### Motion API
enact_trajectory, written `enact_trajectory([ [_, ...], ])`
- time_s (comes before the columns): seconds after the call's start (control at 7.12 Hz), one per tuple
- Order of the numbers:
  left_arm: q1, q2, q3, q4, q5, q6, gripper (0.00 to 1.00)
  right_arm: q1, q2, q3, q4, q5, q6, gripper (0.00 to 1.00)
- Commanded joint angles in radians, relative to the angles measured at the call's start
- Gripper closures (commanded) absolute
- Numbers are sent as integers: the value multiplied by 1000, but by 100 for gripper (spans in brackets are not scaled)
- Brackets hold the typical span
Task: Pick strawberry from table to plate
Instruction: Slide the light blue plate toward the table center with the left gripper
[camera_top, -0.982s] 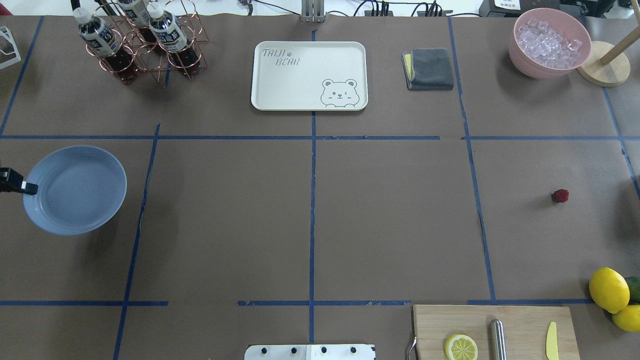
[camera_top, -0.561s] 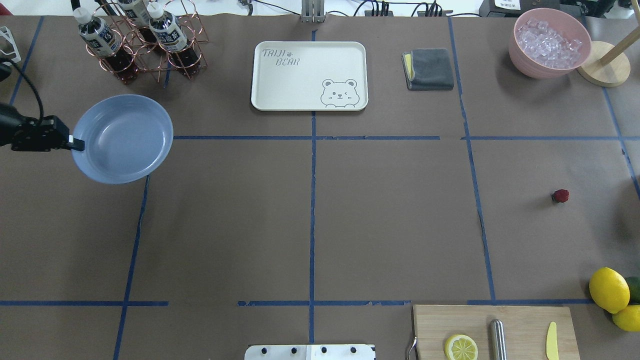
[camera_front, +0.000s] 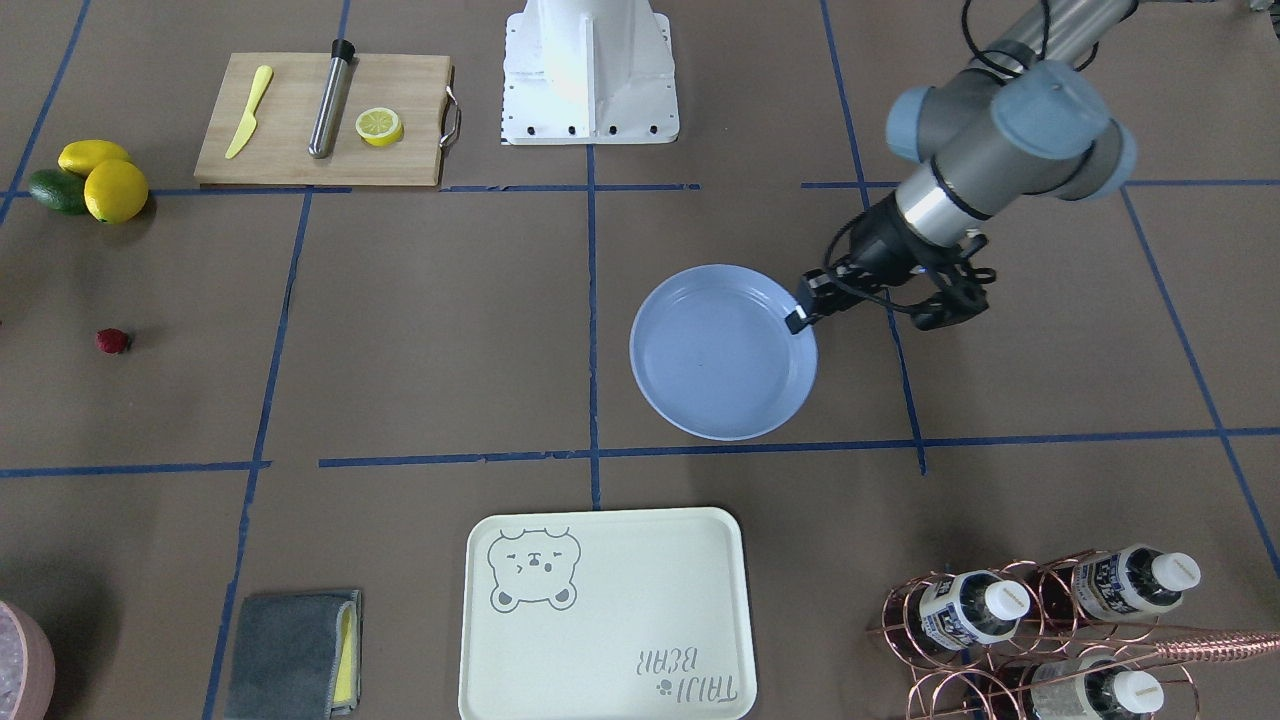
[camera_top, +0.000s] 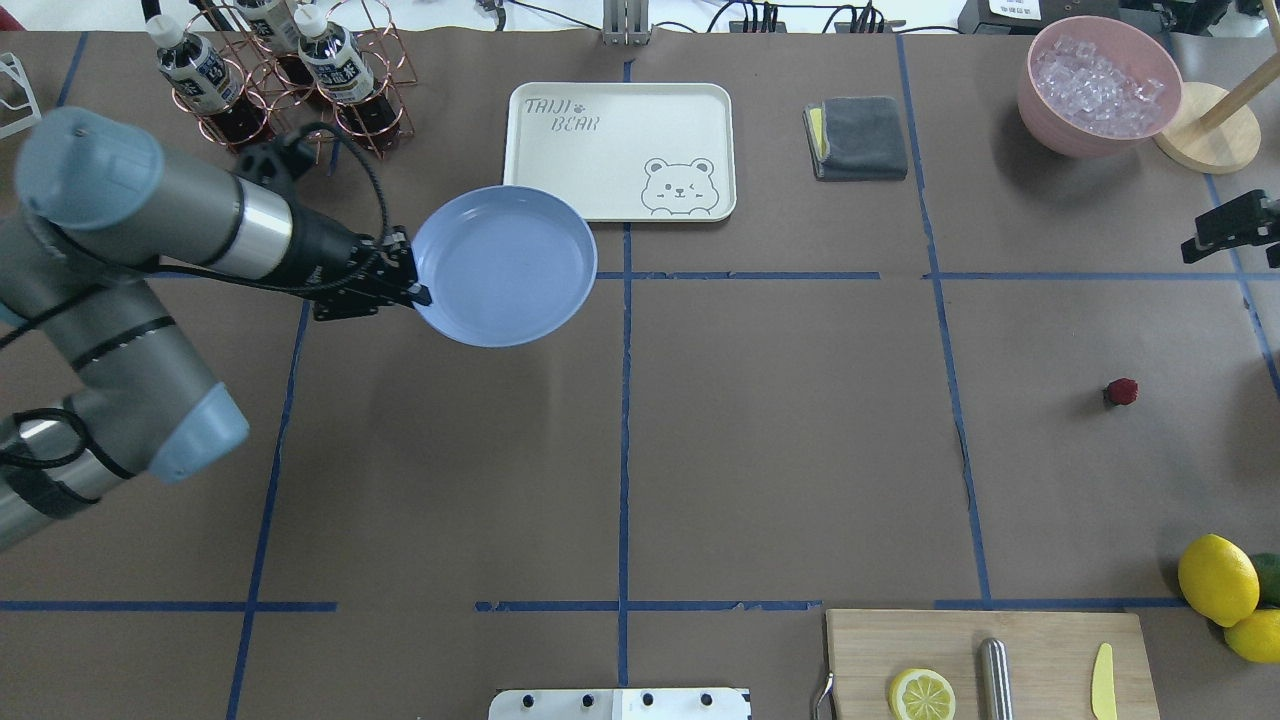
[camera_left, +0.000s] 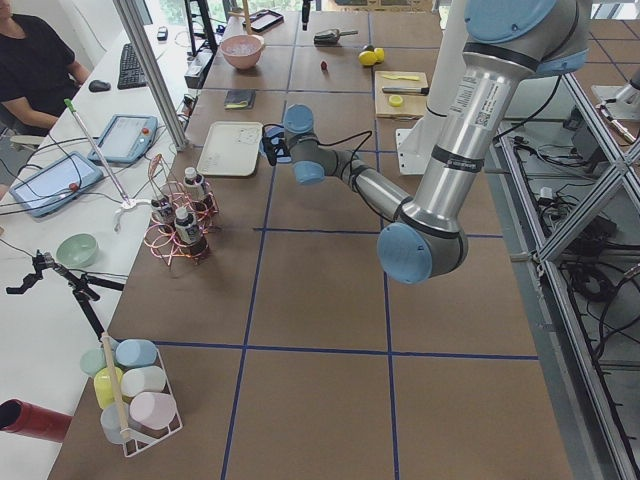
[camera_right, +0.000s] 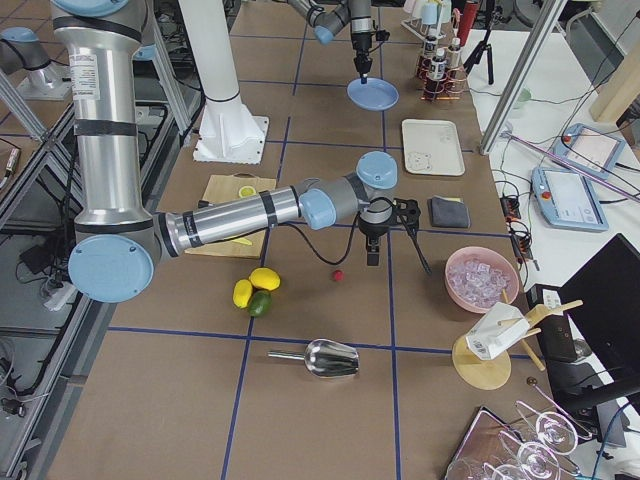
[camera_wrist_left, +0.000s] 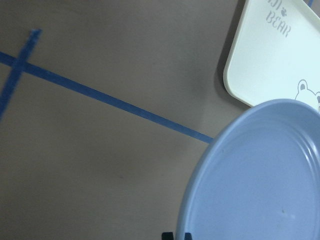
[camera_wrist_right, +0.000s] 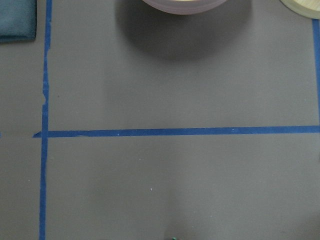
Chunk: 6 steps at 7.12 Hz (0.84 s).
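The left tool (camera_top: 420, 292) pinched only the rim of the plate (camera_top: 500, 265), so it might tip and fall, far from the strawberry (camera_top: 1121, 392) on the tabletop's (camera_top: 780, 450) right side; the right tool (camera_top: 1215, 235) was wide open.

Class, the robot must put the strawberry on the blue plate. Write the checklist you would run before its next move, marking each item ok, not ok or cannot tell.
1. Left pincer shut on the rim of the plate: ok.
2. Plate empty: ok.
3. Strawberry lies free on the table, nothing touching it: ok.
4. Plate close to the strawberry: not ok, they are on opposite sides of the table.
5. Right pincer open for the pick: ok.
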Motion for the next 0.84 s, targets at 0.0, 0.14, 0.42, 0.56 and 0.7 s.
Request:
enact_trajectory([
  [0.0, 177, -55, 15, 51, 187, -67, 100, -78, -37, -1, 62, -41, 60, 0],
  [0.14, 224, -62, 15, 51, 218, -67, 100, -82, -49, -1, 62, -38, 60, 0],
  [0.42, 283, -62, 20, 49, 221, -67, 100, -90, -51, -3, 62, -39, 60, 0],
  [0.56, 289, -62, 38, 49, 221, -65, 100, -92, -49, -3, 62, -39, 60, 0],
  [0.7, 289, -59, 37, 45, 218, -53, 31, -98, -51, -6, 60, -39, 60, 0],
])
